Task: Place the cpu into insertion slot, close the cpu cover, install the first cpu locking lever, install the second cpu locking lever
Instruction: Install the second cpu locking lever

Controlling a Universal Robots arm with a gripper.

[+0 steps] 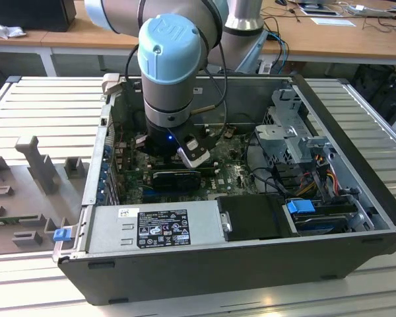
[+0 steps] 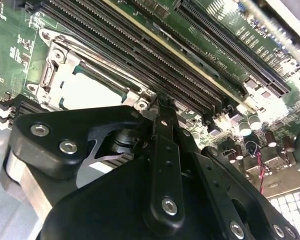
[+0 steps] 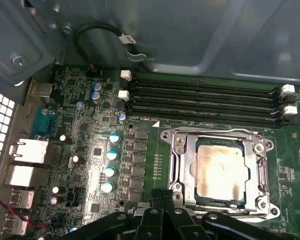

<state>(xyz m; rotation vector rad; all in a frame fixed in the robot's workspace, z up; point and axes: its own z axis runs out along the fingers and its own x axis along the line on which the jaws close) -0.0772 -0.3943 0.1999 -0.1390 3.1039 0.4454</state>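
Cpu (image 3: 221,172) seated in insertion slot (image 3: 177,165) under cpu cover (image 3: 262,167), just beyond fingers (image 3: 162,212) pinched together, empty.

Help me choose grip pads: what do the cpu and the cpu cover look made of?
The cpu looks like bare metal with a matt, pale silvery-beige face, going by its dull, smudged sheen. The cpu cover around it looks like thin, brighter grey sheet metal, with sharper glints along its edges. The exact alloys cannot be told.
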